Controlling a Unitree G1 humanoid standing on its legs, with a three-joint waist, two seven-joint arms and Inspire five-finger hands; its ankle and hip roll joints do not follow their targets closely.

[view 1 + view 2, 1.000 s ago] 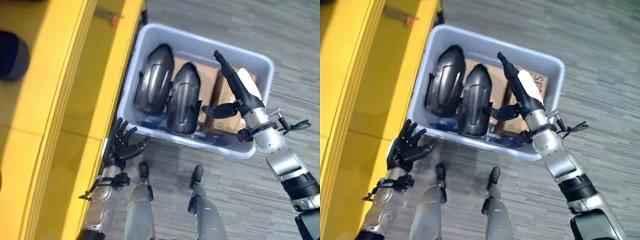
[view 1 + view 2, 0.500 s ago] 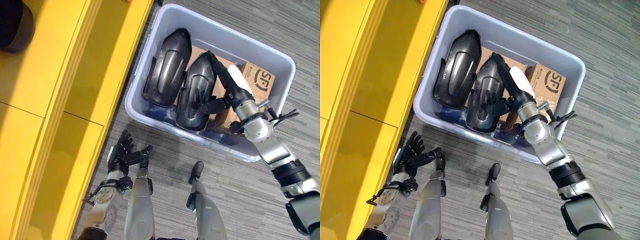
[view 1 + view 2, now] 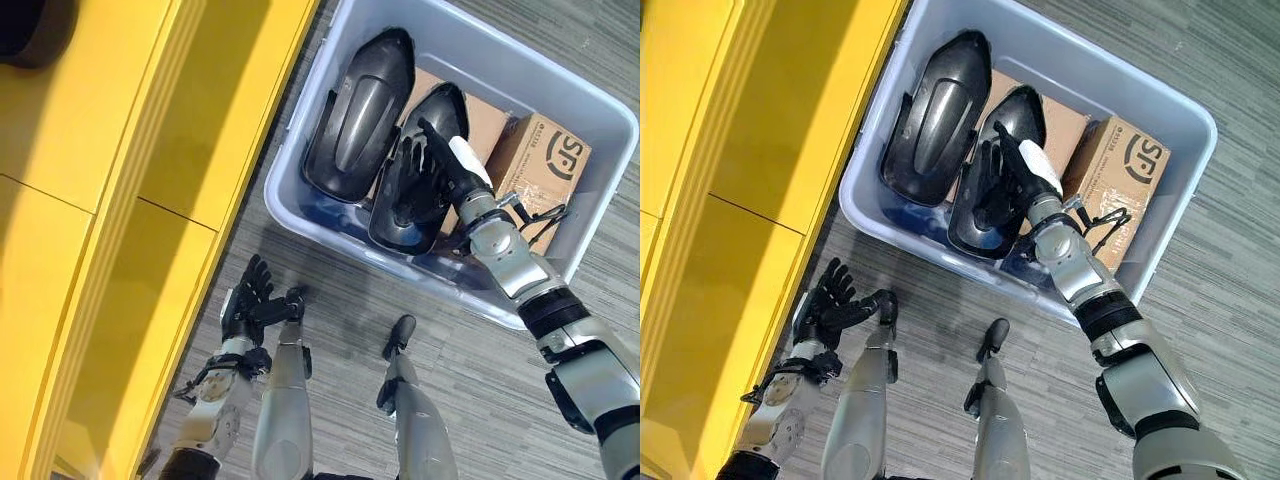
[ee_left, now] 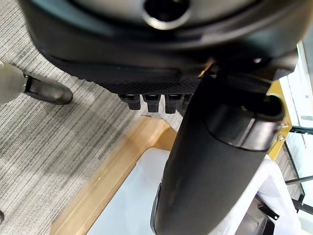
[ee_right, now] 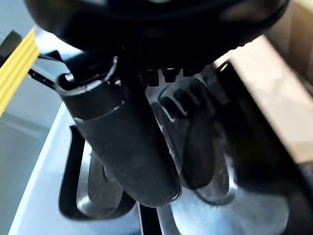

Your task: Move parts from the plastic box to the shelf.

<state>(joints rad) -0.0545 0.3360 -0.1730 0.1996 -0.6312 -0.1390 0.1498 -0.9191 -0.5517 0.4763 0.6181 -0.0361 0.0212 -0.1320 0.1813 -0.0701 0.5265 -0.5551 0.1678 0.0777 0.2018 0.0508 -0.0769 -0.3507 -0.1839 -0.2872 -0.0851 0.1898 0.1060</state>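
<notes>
A pale blue plastic box [image 3: 322, 218] on the floor holds two black curved shell parts side by side. My right hand [image 3: 437, 163] reaches into the box and is above the right-hand part [image 3: 402, 215], fingers spread and fairly straight, open. The right wrist view shows the fingers [image 5: 188, 105] above that glossy part [image 5: 215, 171], with the thumb alongside. The left-hand part [image 3: 360, 105] lies untouched. My left hand [image 3: 250, 303] hangs open and holds nothing, low beside the yellow shelf [image 3: 120, 150].
A printed cardboard carton [image 3: 548, 163] stands in the box's right end, and flat cardboard [image 3: 482, 115] lies under the parts. A dark round object [image 3: 35, 22] sits on the shelf at the far left. Grey striped carpet [image 3: 480, 380] surrounds the box.
The camera has shifted. My right hand came down from above the carton to the right-hand black part and is now above it. The left hand stays open and low.
</notes>
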